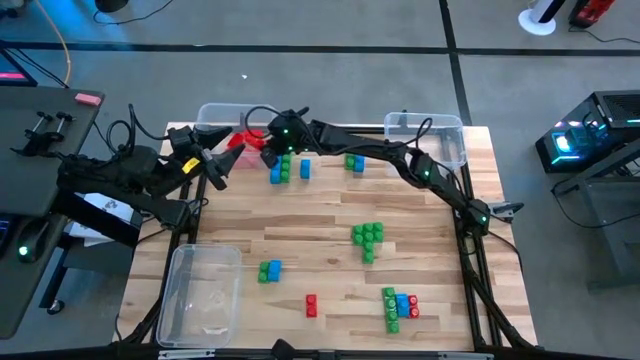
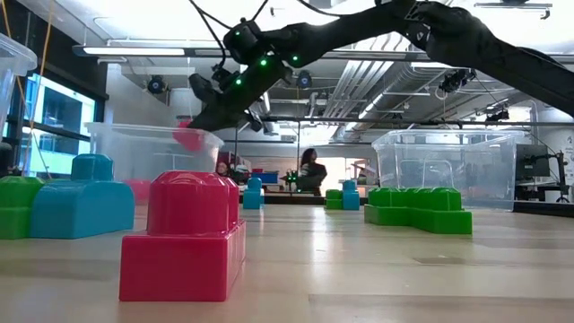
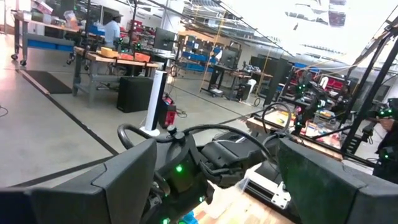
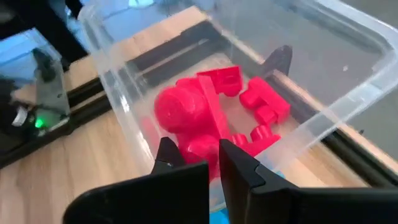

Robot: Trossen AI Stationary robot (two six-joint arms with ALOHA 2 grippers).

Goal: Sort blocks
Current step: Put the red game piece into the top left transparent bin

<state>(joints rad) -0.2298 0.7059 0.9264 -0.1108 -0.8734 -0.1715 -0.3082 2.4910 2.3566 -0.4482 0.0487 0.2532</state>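
My right gripper [image 4: 198, 163] reaches across to the far-left clear bin [image 1: 212, 118] and is shut on nothing, level with the bin's rim [image 2: 152, 133]. Several red blocks [image 4: 264, 102] lie on that bin's floor. My left gripper [image 3: 217, 186] hovers open at the table's left edge [image 1: 205, 165], touching nothing. Loose blocks rest on the table: a green and blue pair [image 1: 280, 170], a blue one [image 1: 305, 168], a green cluster [image 1: 367, 240], a red one [image 1: 311, 305] and a mixed cluster [image 1: 400, 305]. My right gripper holds nothing between its two fingers [image 4: 239, 163]. The fingers slant down toward the bin from the table's right. The red blocks lie ahead of the fingertips, in the bin.
A second clear bin [image 1: 432, 135] stands at the far right corner and a third [image 1: 200, 290] at the near left corner. A green and blue pair [image 1: 354, 160] lies under the right arm, another [image 1: 270, 270] near the near-left bin. A person [image 2: 312, 166] shows far behind the table.
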